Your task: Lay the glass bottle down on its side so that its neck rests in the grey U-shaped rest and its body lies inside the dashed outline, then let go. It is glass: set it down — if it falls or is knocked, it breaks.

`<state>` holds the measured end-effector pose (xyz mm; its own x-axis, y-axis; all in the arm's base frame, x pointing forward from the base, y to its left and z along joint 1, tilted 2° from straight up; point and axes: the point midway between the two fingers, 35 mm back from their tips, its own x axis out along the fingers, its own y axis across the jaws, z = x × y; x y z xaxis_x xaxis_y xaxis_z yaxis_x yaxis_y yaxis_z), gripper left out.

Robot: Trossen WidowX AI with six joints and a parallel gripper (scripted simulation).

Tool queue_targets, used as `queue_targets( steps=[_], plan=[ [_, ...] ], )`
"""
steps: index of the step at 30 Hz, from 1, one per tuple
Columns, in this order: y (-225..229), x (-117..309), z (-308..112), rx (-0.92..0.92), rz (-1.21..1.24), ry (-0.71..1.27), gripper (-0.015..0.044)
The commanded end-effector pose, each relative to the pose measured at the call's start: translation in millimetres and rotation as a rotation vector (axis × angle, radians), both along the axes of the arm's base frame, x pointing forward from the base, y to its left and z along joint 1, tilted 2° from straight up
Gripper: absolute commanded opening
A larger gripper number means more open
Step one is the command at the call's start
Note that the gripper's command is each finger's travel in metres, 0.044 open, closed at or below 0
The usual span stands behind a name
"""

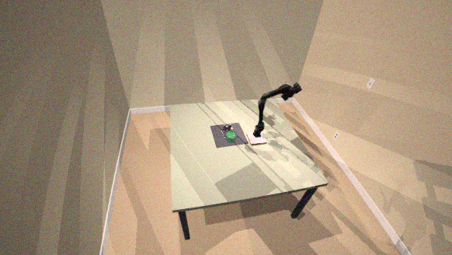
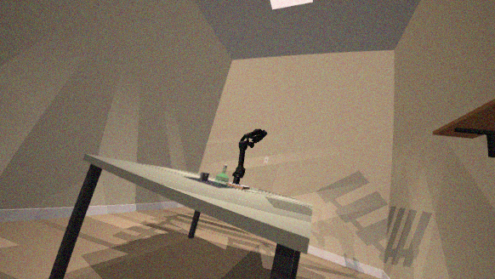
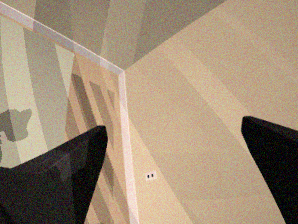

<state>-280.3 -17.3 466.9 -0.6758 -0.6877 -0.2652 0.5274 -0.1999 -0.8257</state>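
So the glass bottle [image 1: 231, 135] [image 2: 222, 177] is upright on the dark mat [image 1: 218, 141], next to the grey rest [image 1: 227, 127] [image 2: 204, 176], on the bench [image 1: 194, 171] [image 2: 179, 187]. The arm's fingers [image 1: 297, 88] [image 2: 264, 133] are wide apart, nothing in them, up high and well away from the bottle.

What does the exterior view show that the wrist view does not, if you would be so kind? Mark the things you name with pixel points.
Only the exterior view: the glass bottle [image 1: 231, 135] [image 2: 222, 177] standing upright, and a brown shelf [image 2: 472, 121].
Only the wrist view: the gap between the open end effector's [image 1: 298, 87] [image 2: 264, 133] [image 3: 174, 125] fingers.
Both: the table [image 1: 194, 171] [image 2: 191, 196] [image 3: 40, 75] and a wall outlet [image 1: 336, 135] [image 2: 266, 160] [image 3: 151, 176].
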Motion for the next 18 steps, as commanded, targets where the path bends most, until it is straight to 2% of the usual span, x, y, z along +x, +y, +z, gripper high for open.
queue_targets(
  steps=[1,4,9,18],
  plan=[
    [2.5,-0.4,-0.9,0.001,-0.011,-0.003,0.0426],
    [25.8,-3.4,-8.3,0.01,-0.107,-0.029,0.044],
    [100.8,2.7,-31.8,0.016,-0.422,-0.122,0.044],
    [223.8,71.1,-79.7,-0.022,-0.996,-0.298,0.044]
  ],
)
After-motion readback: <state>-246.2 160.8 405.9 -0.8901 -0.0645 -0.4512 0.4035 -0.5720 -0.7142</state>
